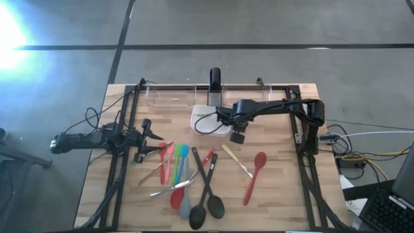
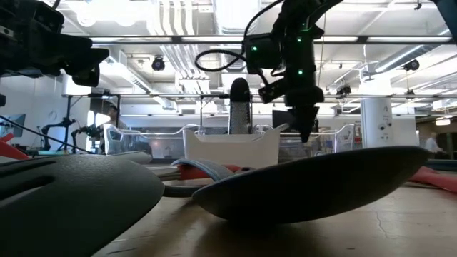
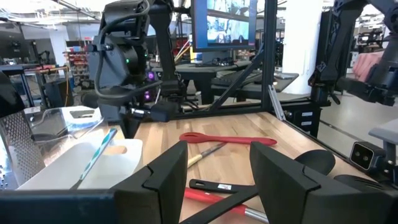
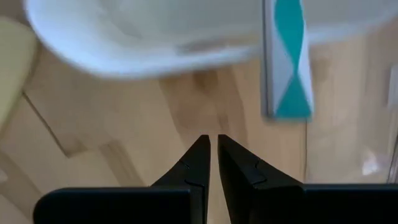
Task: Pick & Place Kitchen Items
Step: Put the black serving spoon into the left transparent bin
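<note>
Two arms over a wooden bench [image 1: 272, 200]. Right gripper [image 1: 238, 136] hangs beside the white dish [image 1: 208, 121], fingers nearly shut, empty – likely between picks. Left gripper [image 1: 147, 129] waits left of the dish, half open, empty. Utensils [image 1: 194, 181] lie below the dish – next, choose one.

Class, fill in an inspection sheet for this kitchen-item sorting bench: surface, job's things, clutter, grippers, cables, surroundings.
Surface: wooden table, black frame rails along its sides.
Job's things: utensils in a loose pile; red spoon lying apart; two black spoons at the near edge.
Clutter: white dish holding a teal-striped stick; clear bins at the back.
Grippers: left gripper beside the pile, jaws open, empty; right gripper over the dish, jaws shut, empty.
Cables: wires off the table's right.
Surroundings: grey floor; lab room behind.
</note>
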